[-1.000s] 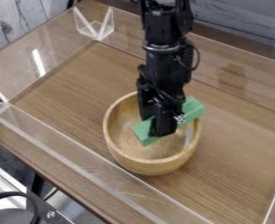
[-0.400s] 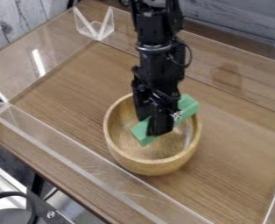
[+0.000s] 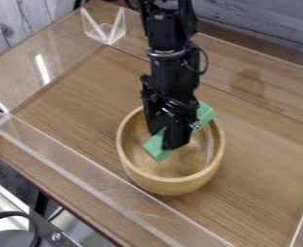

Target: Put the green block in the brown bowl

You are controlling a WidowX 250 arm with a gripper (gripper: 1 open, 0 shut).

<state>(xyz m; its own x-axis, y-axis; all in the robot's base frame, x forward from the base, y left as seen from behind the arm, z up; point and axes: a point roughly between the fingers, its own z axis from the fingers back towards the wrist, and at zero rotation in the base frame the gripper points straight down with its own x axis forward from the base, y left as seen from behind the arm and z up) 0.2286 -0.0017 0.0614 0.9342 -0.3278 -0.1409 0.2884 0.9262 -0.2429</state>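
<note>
The brown bowl (image 3: 135,166) sits on the wooden table near the front middle. Reaching down into it is my black gripper (image 3: 170,135), its fingers closed on the green block (image 3: 200,118). The block is held tilted inside the bowl, with one end showing at the gripper's left and the other end low at its right. The block's middle is hidden behind the fingers. Whether the block touches the bowl's floor is not visible.
A clear acrylic wall (image 3: 64,164) rims the wooden table (image 3: 77,96) on the front and left sides. A small clear bracket (image 3: 106,27) stands at the back left. Dark cables (image 3: 25,232) lie below the front edge.
The arm has shifted slightly left and the wrist has rolled a little, turning the green block with it inside the bowl. The grip is unchanged.
</note>
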